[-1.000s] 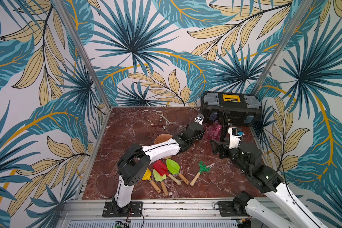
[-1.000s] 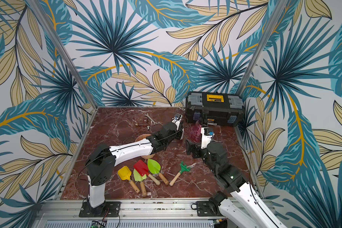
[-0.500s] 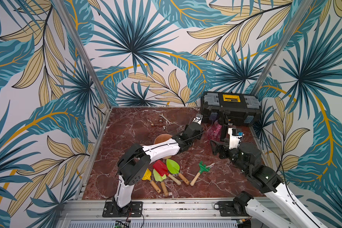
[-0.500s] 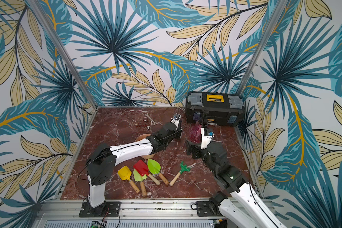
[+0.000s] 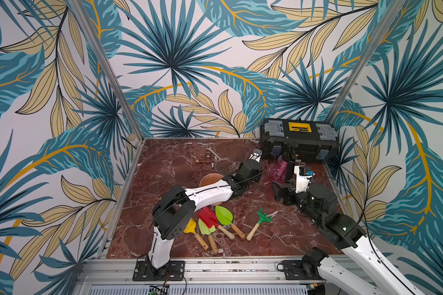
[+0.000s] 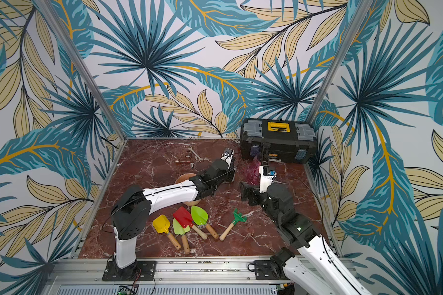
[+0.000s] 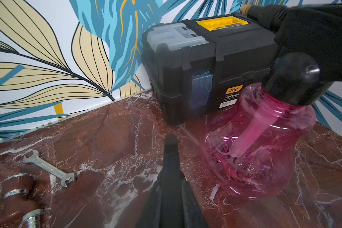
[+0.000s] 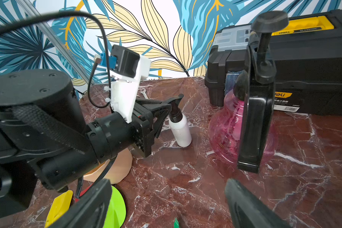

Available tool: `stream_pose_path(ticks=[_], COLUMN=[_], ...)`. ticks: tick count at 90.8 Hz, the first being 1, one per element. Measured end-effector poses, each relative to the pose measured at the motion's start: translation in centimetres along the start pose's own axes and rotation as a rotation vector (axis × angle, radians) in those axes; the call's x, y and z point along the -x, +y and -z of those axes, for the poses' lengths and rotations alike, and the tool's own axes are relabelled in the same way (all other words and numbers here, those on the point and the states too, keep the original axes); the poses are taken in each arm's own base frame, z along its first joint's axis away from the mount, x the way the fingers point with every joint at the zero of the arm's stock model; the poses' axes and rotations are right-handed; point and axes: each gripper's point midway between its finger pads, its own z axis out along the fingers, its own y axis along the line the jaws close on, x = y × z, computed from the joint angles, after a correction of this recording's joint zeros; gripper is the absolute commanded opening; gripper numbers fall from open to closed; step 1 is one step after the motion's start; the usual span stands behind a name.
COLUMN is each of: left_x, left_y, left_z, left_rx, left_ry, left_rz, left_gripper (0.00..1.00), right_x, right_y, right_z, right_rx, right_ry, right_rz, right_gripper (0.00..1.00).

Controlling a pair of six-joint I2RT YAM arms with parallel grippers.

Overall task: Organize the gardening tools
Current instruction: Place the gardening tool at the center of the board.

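My left gripper (image 8: 167, 106) is shut on the black spray head of the white spray bottle (image 8: 181, 131), which hangs tilted close to the table, left of the pink spray bottle (image 8: 223, 134). In the left wrist view the left gripper (image 7: 171, 144) points past the pink spray bottle (image 7: 255, 150). My right gripper (image 8: 166, 205) is open and empty, near that bottle (image 5: 276, 169). At the front lie the yellow tool (image 5: 189, 226), red tool (image 5: 208, 216), two lime-green tools (image 5: 224, 215) (image 5: 204, 228) and dark-green rake (image 5: 264, 217).
A black-and-yellow toolbox (image 5: 299, 140) stands shut at the back right, just behind the pink bottle. A silver wrench (image 5: 215, 153) and small fittings (image 5: 206, 160) lie at the back middle. A tan round dish (image 5: 210, 178) sits under my left arm.
My left gripper, with the white spray bottle, has barely moved. The right arm has not moved.
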Motion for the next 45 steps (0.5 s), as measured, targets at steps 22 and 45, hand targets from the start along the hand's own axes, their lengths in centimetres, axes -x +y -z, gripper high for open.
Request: stream_pose_path(ticks=[22, 45], left_x=[0.24, 0.34], left_y=[-0.11, -0.12], left_z=[0.0, 0.0], left_rx=[-0.006, -0.007], left_ry=[-0.01, -0.013], left_rz=[0.011, 0.014], left_gripper=[0.28, 0.34], right_x=[-0.06, -0.54], right_y=[-0.01, -0.01], right_z=[-0.02, -0.48], right_rx=[0.0, -0.004], right_ry=[0.001, 0.022], right_rz=[0.0, 0.006], right_gripper=[0.95, 0.95])
